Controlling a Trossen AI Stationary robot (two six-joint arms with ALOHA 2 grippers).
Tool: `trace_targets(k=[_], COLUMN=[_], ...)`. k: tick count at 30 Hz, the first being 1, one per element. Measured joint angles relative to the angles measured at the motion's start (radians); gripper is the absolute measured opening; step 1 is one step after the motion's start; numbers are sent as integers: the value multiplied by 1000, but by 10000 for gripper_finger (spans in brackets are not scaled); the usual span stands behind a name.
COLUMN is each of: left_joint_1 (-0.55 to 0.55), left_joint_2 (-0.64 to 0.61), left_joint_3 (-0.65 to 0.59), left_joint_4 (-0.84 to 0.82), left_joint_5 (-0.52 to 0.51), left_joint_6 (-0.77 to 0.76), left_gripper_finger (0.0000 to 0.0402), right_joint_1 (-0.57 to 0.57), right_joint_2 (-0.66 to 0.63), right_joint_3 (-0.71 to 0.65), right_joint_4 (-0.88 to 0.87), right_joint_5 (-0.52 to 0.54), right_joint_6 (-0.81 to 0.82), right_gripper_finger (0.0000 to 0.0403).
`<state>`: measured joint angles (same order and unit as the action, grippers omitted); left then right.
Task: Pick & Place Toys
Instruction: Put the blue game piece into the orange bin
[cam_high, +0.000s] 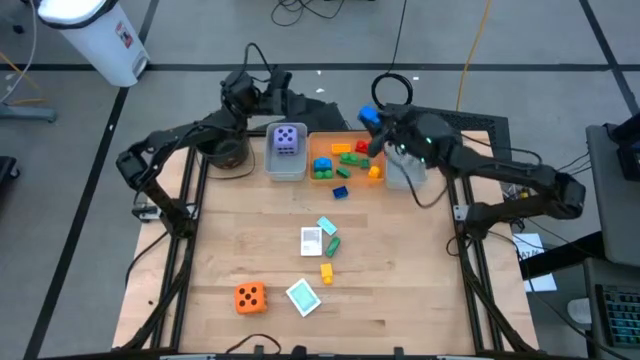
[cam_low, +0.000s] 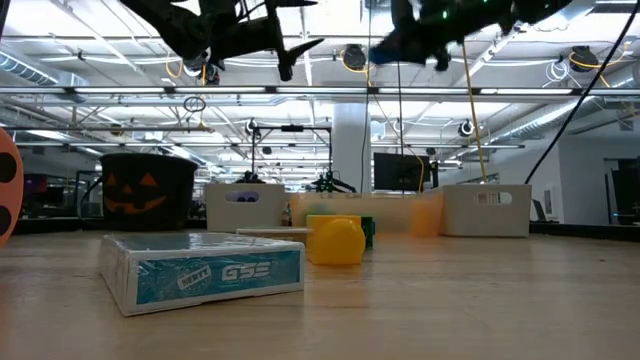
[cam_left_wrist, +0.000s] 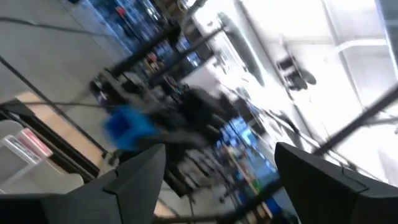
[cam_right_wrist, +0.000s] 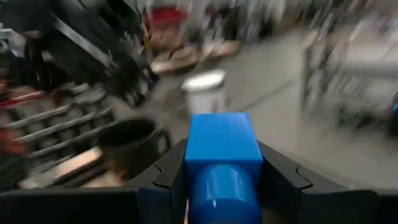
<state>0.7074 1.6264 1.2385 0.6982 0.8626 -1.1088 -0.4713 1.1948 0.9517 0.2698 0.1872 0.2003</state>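
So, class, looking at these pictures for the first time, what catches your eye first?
The right claw grips a bright blue brick, held up above the orange bin at the far side of the table. A purple dice sits in the grey bin beside it, while an orange dice lies alone near the front edge.

Grey floor (cam_high: 200, 30) around a wooden table (cam_high: 250, 240), white bin (cam_high: 100, 40) at eleven o'clock, black cables (cam_high: 310, 12) at twelve, desk with keyboard (cam_high: 618, 310) at four, bright ceiling lights (cam_low: 560, 70) over a white pillar (cam_low: 350, 150)
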Motion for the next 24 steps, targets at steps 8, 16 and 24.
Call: trace_targets(k=[8, 16, 24], left_joint_1=[-6, -30, -17], left_joint_2=[0, 0, -49], left_joint_3=[0, 0, 0], left_joint_4=[10, 12, 14], left_joint_5=[134, 166, 178], left_joint_6=[1, 8, 38], left_gripper_finger=[310, 310, 310], right_joint_1=[-106, -119, -175], right_joint_2=[202, 476, 664], right_joint_3=[90, 464, 640], right_joint_4=[-201, -733, -976], right_joint_5=[-350, -377, -453], right_joint_6=[31, -296, -444], right_gripper_finger=[129, 129, 129])
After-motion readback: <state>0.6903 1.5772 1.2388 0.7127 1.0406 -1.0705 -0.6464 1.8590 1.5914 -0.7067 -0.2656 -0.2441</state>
